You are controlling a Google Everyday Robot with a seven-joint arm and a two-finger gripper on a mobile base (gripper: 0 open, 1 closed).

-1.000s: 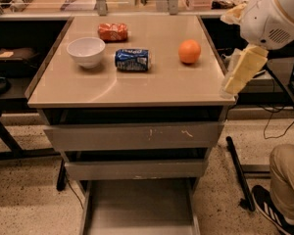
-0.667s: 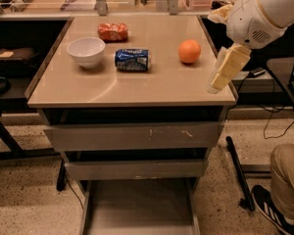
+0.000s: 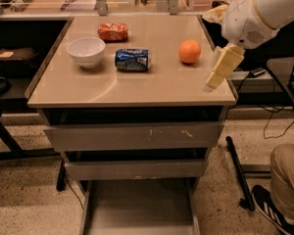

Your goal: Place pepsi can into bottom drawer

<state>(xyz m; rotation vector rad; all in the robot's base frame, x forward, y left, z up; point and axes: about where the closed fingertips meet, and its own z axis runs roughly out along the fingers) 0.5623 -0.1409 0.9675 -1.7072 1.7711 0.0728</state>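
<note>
The pepsi can [image 3: 133,59] lies on its side near the middle of the beige table top, dark blue with white lettering. The bottom drawer [image 3: 137,207] is pulled out below the table, a grey flat-floored tray with nothing in it. My gripper [image 3: 209,85] hangs from the white arm at the table's right edge, pointing down, to the right of the can and the orange [image 3: 189,51]. It holds nothing that I can see.
A white bowl [image 3: 86,51] stands left of the can. An orange-red can [image 3: 113,32] lies behind it. Two shallower grey drawers [image 3: 132,137] sit above the open one. A person's leg and shoe [image 3: 281,187] are at the lower right. Cables lie on the floor at the right.
My arm and gripper have moved left, from beyond the table's right edge to over its right side. The cans, bowl and orange have not moved.
</note>
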